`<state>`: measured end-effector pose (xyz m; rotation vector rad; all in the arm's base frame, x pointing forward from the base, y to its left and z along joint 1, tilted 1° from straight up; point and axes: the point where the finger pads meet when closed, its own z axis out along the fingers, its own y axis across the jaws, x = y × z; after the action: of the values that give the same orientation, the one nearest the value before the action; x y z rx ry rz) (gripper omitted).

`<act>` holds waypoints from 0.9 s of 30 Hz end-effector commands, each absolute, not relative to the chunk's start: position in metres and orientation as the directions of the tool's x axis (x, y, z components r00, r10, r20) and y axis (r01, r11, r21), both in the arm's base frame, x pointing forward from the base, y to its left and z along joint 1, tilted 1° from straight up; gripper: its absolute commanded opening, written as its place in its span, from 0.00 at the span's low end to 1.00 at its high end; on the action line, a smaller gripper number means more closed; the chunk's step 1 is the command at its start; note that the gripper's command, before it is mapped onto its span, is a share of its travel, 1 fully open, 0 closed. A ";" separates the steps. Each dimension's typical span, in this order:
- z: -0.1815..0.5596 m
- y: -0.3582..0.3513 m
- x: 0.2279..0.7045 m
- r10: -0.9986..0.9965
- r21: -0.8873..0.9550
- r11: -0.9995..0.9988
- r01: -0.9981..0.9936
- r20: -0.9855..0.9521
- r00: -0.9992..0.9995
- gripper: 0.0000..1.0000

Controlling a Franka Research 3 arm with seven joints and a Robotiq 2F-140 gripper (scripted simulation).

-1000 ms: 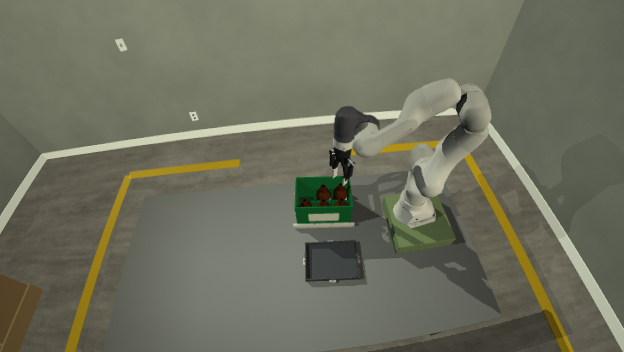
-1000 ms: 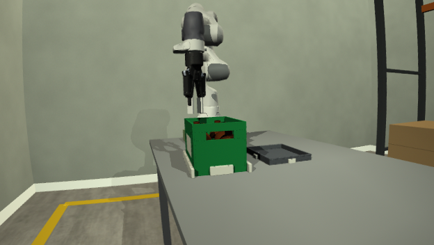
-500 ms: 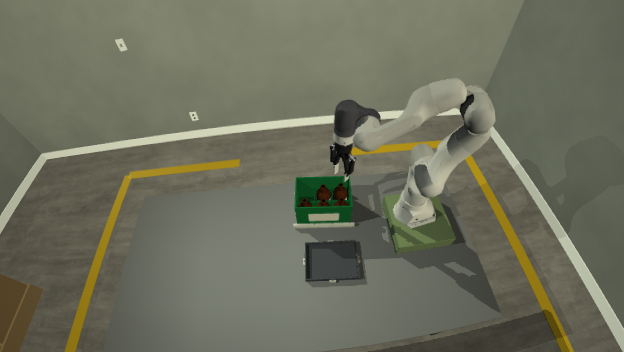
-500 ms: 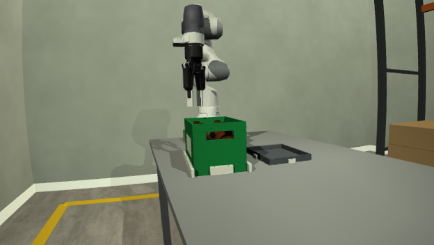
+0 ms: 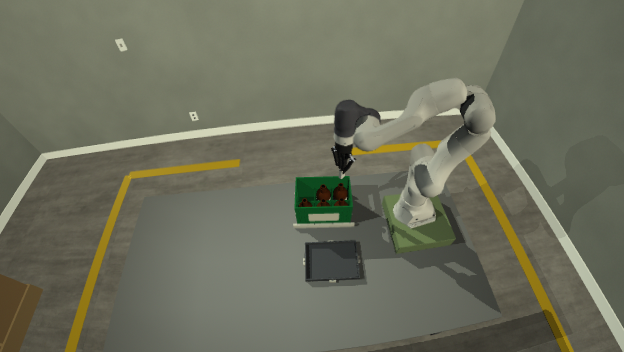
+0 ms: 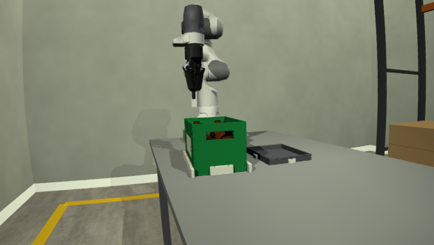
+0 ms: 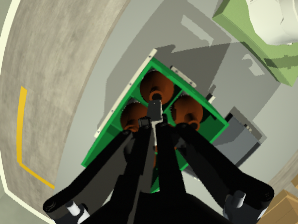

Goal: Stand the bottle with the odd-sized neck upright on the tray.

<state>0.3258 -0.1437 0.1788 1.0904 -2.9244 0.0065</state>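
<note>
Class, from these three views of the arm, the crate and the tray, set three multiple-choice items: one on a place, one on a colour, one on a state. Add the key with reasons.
1. Where is the gripper?
A. above the crate
B. inside the tray
C. resting on the table

2. What colour is the crate?
A. blue
B. green
C. white

3. How do the gripper's fingers stand?
A. wide open
B. shut on a bottle
C. shut, holding nothing

Key: 1 A, the exterior view shows it hanging over the crate's rim. 2 B, its walls are green in every view. 3 C, the fingertips meet in the wrist view, with the bottles below them in the crate and the tray without a bottle.
</note>
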 end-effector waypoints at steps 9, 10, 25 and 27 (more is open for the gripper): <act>0.180 -0.142 0.326 -0.654 0.003 0.756 -0.654 0.020 -0.756 0.10; 0.180 -0.142 0.326 -0.654 0.003 0.756 -0.654 0.020 -0.756 0.10; 0.180 -0.136 0.328 -0.654 0.003 0.756 -0.655 0.020 -0.756 0.10; 0.180 -0.107 0.333 -0.655 0.004 0.756 -0.655 0.019 -0.756 0.10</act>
<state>0.3285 -0.1325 0.1796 1.1095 -2.9194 0.0070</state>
